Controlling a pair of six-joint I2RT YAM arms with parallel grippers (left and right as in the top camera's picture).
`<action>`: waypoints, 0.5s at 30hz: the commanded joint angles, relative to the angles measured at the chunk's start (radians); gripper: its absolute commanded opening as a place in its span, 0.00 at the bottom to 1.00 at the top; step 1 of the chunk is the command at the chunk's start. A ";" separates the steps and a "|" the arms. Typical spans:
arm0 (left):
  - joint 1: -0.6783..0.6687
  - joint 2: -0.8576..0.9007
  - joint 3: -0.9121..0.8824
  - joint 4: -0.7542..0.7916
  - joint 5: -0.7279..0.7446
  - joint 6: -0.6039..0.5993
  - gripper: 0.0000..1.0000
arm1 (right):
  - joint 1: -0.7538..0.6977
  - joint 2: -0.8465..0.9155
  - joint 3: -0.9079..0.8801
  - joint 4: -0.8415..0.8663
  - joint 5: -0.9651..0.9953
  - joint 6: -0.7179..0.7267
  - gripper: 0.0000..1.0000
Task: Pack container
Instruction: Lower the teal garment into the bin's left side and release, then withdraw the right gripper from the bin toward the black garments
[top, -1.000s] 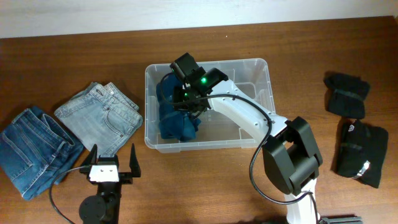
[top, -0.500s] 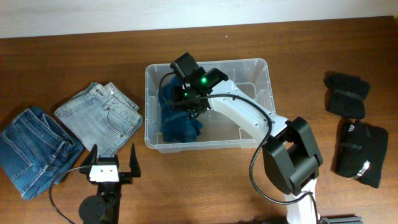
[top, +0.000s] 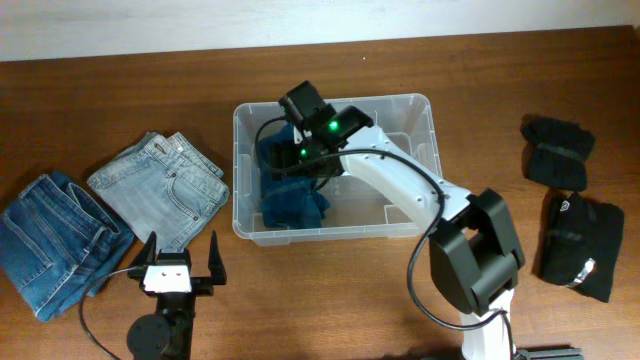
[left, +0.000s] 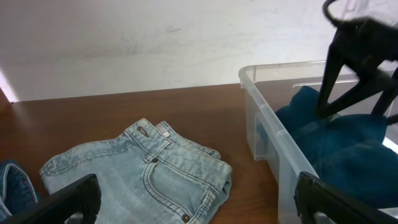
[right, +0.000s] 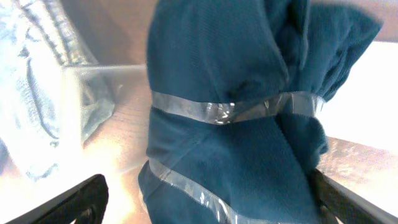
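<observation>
The container (top: 432, 150) is a clear plastic bin at the table's middle. A dark teal cloth bundle (top: 292, 200) bound with clear tape lies in its left part. My right gripper (top: 298, 170) hangs just above that bundle with its jaws spread wide. In the right wrist view the bundle (right: 230, 93) fills the frame between the open fingers (right: 81, 199), which do not press on it. The left wrist view shows the container (left: 267, 130), the bundle (left: 339, 146) and the right gripper (left: 351, 109) over it. My left gripper (top: 180, 262) stands open near the front edge, holding nothing.
Folded light-blue jeans (top: 160, 185) and darker jeans (top: 50, 240) lie left of the container. Two black folded garments (top: 557, 150) (top: 580, 245) lie at the far right. The light jeans (left: 143, 174) sit just ahead of my left gripper (left: 202, 208).
My right gripper has opened and let go of the teal bundle, which has settled into the container's left part. The left arm has not moved.
</observation>
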 joint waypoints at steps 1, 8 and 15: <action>0.003 -0.008 -0.008 0.001 0.000 0.009 1.00 | -0.024 -0.082 0.007 -0.016 -0.018 -0.139 0.94; 0.003 -0.008 -0.008 0.001 0.000 0.009 0.99 | -0.065 -0.088 0.007 -0.111 0.016 -0.194 0.95; 0.003 -0.008 -0.008 0.001 0.000 0.009 1.00 | -0.112 -0.167 0.007 -0.188 0.035 -0.209 0.95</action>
